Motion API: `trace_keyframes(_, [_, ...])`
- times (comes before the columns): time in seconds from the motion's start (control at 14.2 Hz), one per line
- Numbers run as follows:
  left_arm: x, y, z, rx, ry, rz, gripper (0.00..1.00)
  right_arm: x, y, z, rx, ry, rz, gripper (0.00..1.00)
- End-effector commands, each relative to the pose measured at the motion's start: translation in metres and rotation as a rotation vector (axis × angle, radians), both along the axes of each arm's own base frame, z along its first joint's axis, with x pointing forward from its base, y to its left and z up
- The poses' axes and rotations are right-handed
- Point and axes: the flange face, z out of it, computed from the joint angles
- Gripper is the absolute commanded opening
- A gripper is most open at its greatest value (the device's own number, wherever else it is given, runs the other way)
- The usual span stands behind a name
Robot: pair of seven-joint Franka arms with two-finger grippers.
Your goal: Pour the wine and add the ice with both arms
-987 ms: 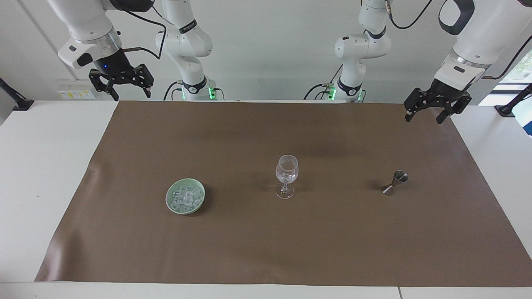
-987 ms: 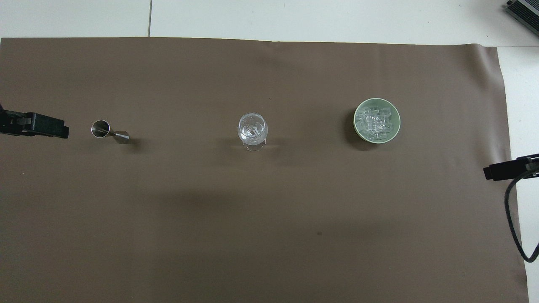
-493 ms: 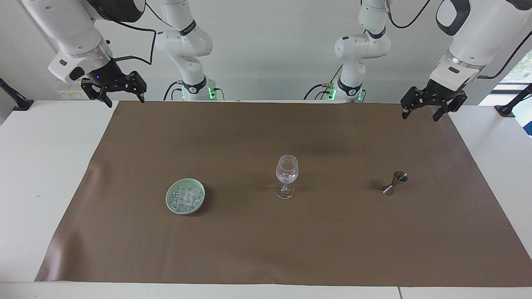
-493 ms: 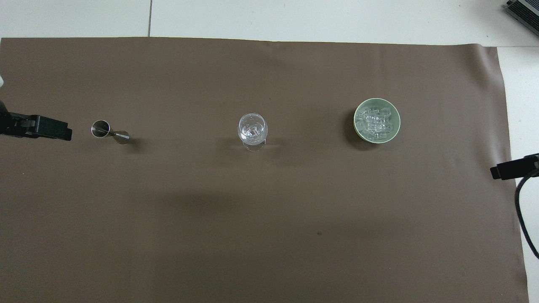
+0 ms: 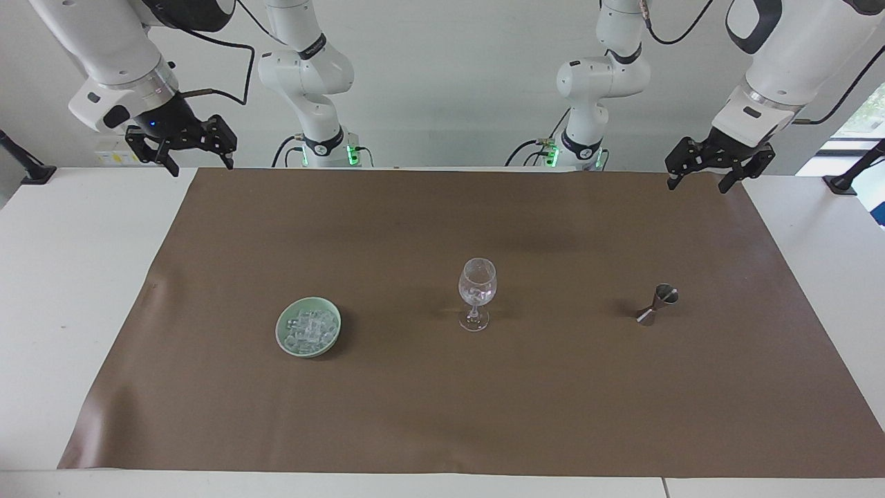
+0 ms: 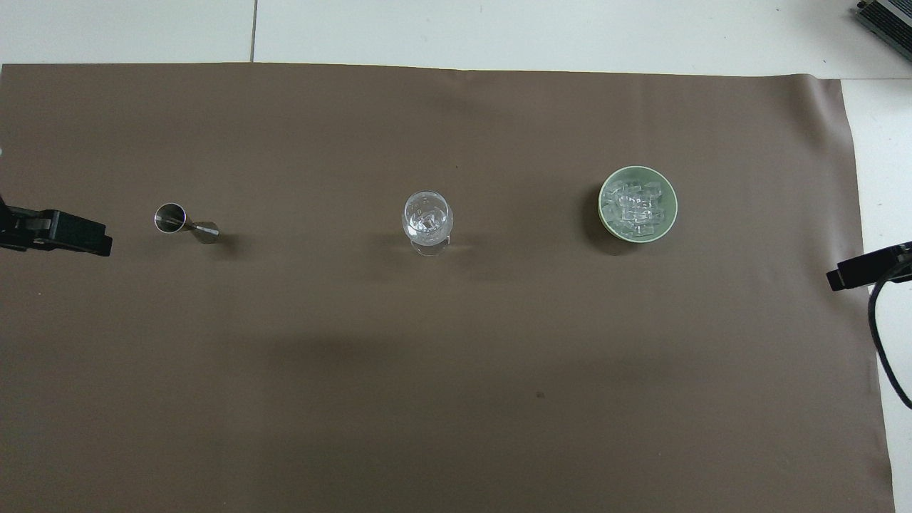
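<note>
Both pincers are up in the air and both are spread wide with nothing between their fingers. The left pincer [image 5: 709,173] hangs from its white jointed arm [image 5: 785,62] over the corner of the brown mat [image 5: 442,401] at the left arm's end of the white worktop [image 5: 62,277], at the edge closest to the robots. The right pincer [image 5: 181,146] hangs from the other white arm [image 5: 110,52] over the mat's edge at the right arm's end.

Down on the mat, three things stand in a row, well apart from one another. In the middle there's the clear stemmed wine glass [image 5: 477,294], upright, with a few small clear ice cubes in its bowl; from overhead you look straight down into the bowl. Toward the right arm's end sits the pale green round dish [image 5: 285,344], and heaped inside it is the ice [image 5: 308,328], small glassy colourless cubes piled together, filling most of the dish. Toward the left arm's end stands the small metal double-cone measuring cup [image 5: 659,303], upright on its narrower cone with its open mouth up.

In the overhead view only a black tip of each pincer pokes in at the sides: the left one [image 6: 57,231] at the mat's edge near the measuring cup [image 6: 184,224], the right one [image 6: 866,265] over the mat's edge, a little nearer to the robots than the dish [image 6: 607,222]. Neither touches anything. The ice [image 6: 636,206] glints in the dish, and the wine glass [image 6: 427,217] stands between the dish and the cup.
</note>
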Motion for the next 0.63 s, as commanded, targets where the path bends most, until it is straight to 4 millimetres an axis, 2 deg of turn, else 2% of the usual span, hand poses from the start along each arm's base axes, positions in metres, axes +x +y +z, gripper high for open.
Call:
trace_keyframes(0.0, [-0.005,0.007,0.010,0.018,-0.010,0.002,1.00,-0.003,-0.004,0.007,-0.003,-0.002,0.000,1.00])
trace_keyframes(0.14, [-0.007,0.018,0.019,0.011,-0.031,0.025,1.00,-0.003,-0.005,0.008,-0.006,-0.008,-0.009,1.00])
trace_keyframes(0.21, [-0.014,0.019,0.032,0.012,-0.054,0.028,1.00,-0.004,-0.005,0.010,-0.009,-0.011,-0.011,1.00])
trace_keyframes(0.28, [-0.015,0.024,0.032,0.012,-0.052,0.037,1.00,-0.005,-0.005,0.011,-0.011,-0.012,-0.011,1.00])
trace_keyframes(0.56, [-0.019,0.016,0.029,0.019,-0.025,0.017,1.00,-0.005,-0.005,0.011,-0.012,-0.012,-0.013,1.00])
